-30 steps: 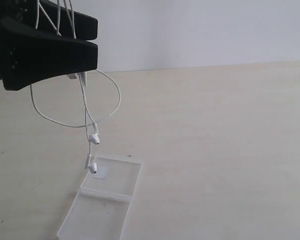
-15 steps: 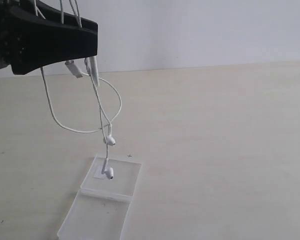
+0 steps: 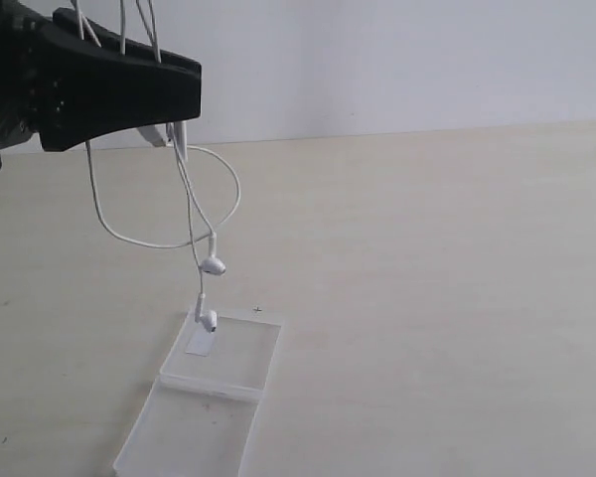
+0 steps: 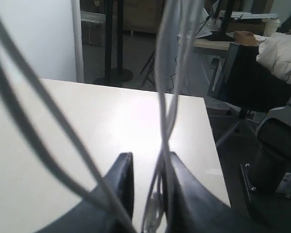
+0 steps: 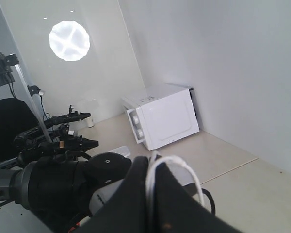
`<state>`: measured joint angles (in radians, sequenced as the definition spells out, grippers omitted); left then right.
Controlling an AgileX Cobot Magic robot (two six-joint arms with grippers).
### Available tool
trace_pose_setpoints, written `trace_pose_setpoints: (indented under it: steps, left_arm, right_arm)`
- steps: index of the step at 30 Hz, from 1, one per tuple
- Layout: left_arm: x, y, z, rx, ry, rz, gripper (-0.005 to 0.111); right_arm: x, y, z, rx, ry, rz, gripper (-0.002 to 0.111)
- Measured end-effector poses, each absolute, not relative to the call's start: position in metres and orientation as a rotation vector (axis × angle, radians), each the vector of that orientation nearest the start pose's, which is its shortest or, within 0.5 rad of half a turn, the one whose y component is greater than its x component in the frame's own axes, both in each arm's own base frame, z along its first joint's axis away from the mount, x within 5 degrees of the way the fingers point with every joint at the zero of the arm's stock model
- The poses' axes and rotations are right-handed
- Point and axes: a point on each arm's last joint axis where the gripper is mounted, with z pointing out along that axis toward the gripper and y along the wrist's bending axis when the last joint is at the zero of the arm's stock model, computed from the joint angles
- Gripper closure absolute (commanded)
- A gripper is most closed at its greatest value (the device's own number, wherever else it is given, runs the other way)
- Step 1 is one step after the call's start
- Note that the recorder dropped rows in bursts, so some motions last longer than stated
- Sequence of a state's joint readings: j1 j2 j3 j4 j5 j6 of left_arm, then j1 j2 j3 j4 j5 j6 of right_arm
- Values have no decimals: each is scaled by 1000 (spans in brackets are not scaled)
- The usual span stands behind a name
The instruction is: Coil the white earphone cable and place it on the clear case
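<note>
Left gripper (image 3: 184, 94) held high over table (image 3: 427, 278), jaws closed on white earphone cable (image 3: 194, 214); strands ran up between its fingers (image 4: 123, 187). Loop and two earbuds hung below it, lowest earbud just above clear case (image 3: 204, 393), lying open. Right gripper (image 5: 153, 194) clamped on cable loop.

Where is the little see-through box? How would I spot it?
Look at the pale table, near its front edge, under the white earphone cable dangling from the black left gripper. The clear case lies open there: two flat transparent halves, one with a white square sticker.
</note>
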<state>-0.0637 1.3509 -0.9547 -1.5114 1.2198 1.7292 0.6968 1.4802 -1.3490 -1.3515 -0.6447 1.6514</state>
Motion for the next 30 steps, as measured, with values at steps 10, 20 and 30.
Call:
trace_pose_setpoints:
  steps: [10,20,30]
  left_arm:
    - [243,-101,334,1059,1573,-1039,107]
    - [246,-79,334,994,1655,-984,107]
    - [238,-57,345,925,1691,-895,107]
  right_arm:
    - [228,257,420,-822,1476,1208,108]
    - [231,245,421,-738,1604,1083,108]
    - [231,242,396,-708,1703,1067,108]
